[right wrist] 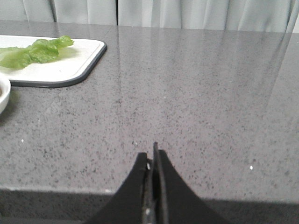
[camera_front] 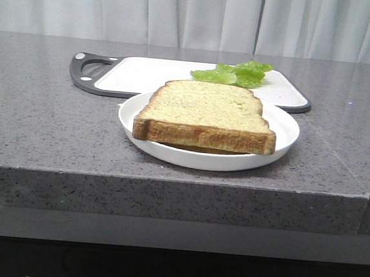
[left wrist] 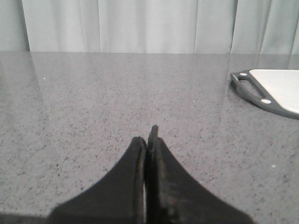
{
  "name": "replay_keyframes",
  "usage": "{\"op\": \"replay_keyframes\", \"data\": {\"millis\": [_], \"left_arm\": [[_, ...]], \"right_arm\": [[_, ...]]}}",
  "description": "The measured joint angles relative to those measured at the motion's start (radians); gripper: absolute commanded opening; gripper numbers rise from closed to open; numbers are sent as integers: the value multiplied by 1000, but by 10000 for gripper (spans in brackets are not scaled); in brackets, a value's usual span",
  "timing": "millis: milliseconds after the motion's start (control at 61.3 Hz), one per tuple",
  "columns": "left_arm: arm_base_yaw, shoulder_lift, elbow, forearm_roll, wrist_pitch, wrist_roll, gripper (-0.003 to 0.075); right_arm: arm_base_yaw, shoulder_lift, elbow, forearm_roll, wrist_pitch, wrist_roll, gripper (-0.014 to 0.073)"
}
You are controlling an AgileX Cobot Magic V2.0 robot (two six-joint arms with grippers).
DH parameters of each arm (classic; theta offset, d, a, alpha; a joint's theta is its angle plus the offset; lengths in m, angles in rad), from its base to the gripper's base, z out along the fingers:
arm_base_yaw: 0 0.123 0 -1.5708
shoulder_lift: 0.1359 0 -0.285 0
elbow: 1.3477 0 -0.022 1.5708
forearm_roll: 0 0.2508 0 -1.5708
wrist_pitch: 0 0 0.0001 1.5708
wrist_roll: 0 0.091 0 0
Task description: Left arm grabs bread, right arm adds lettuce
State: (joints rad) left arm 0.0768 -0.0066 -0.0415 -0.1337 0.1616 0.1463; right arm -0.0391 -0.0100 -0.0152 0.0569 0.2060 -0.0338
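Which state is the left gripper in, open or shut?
Shut: the left gripper has its fingers pressed together, holding nothing.

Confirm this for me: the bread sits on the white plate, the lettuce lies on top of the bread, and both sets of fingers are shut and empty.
One thing is wrong. The lettuce is not on the bread; the front view shows it lying on the cutting board behind the white plate. The rest holds: the bread sits on the plate, and both sets of fingers are shut and empty.
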Motion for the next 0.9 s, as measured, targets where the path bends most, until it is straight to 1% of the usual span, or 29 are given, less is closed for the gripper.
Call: {"op": "replay_keyframes", "data": {"millis": [65, 147, 228, 343, 440, 522, 571, 620, 652, 685, 718, 734, 750, 767, 816, 832, 848, 897], "left_arm": [[0, 17, -60, -4, 33, 0, -20], [0, 86, -153, -7, 80, 0, -20], [0, 187, -258, -7, 124, 0, -20], [0, 332, -353, -7, 145, 0, -19], [0, 432, -406, -7, 152, 0, -19], [0, 468, -420, -7, 156, 0, -18], [0, 472, -423, -7, 158, 0, -13], [0, 474, -424, -7, 158, 0, 17], [0, 474, -426, -7, 158, 0, 60], [0, 474, -426, -7, 160, 0, 122], [0, 474, -426, -7, 160, 0, 200], [0, 474, -426, -7, 160, 0, 255], [0, 474, -426, -7, 160, 0, 293], [0, 474, -426, -7, 160, 0, 355], [0, 474, -426, -7, 160, 0, 473], [0, 474, -426, -7, 160, 0, 527], [0, 474, -426, -7, 160, 0, 559], [0, 474, -426, -7, 160, 0, 643]], "right_arm": [[0, 0, -60, 0, 27, 0, -58], [0, 15, -152, 0, 67, 0, -58], [0, 74, -253, 0, 114, 0, -58], [0, 179, -368, 0, 163, 0, -58], [0, 243, -429, 0, 192, 0, -58], [0, 259, -442, 0, 196, 0, -52], [0, 260, -445, 0, 201, 0, -27], [0, 261, -447, 0, 203, 0, 19], [0, 261, -447, 0, 205, 0, 66], [0, 261, -448, 0, 205, 0, 124], [0, 261, -448, -2, 205, 0, 174], [0, 261, -448, -2, 205, 0, 214], [0, 261, -448, -2, 205, 0, 241], [0, 261, -448, -2, 205, 0, 283], [0, 261, -448, -2, 205, 0, 376], [0, 261, -448, -2, 205, 0, 400], [0, 261, -448, -2, 205, 0, 433], [0, 261, -448, -2, 206, 0, 496]]}}
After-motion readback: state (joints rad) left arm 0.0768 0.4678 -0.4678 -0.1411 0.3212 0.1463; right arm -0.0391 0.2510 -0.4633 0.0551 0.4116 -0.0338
